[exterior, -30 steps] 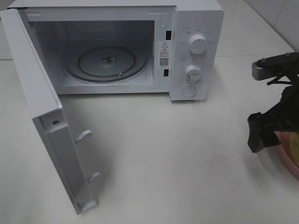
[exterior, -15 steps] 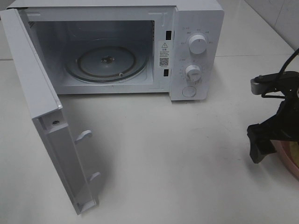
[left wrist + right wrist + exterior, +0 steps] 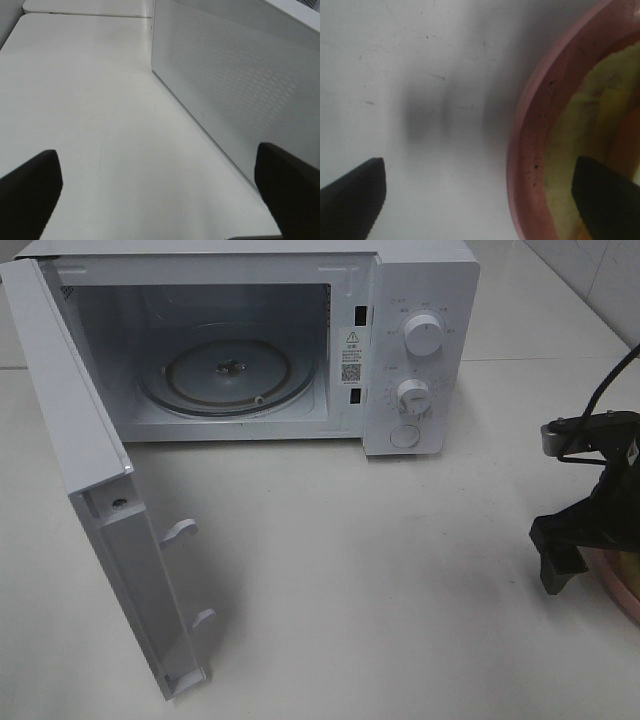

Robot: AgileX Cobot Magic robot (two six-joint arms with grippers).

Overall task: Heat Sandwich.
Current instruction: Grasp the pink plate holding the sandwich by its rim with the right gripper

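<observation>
White tabletop [image 3: 380,590] with a white microwave [image 3: 420,300] across the top of the high view, door [image 3: 90,470] swung wide toward lower left, glass turntable [image 3: 225,375] exposed. At the far right edge, mid-height: the right gripper [image 3: 480,200], fingers spread wide and clamped on nothing, straddling the near rim of the pink plate [image 3: 530,130], one fingertip over bare table and the other over the plate's inside. On that plate the sandwich [image 3: 585,140], mostly cut off by the right edge of the high view, lying under and just right of the gripper; long axis not readable. Out of the high view, the left gripper [image 3: 160,195], likewise spread and empty, beside a perforated white panel of the microwave. Right arm plainly nearer, so probably the one to take the rim and carry the plate leftward and up-frame to the turntable.
</observation>
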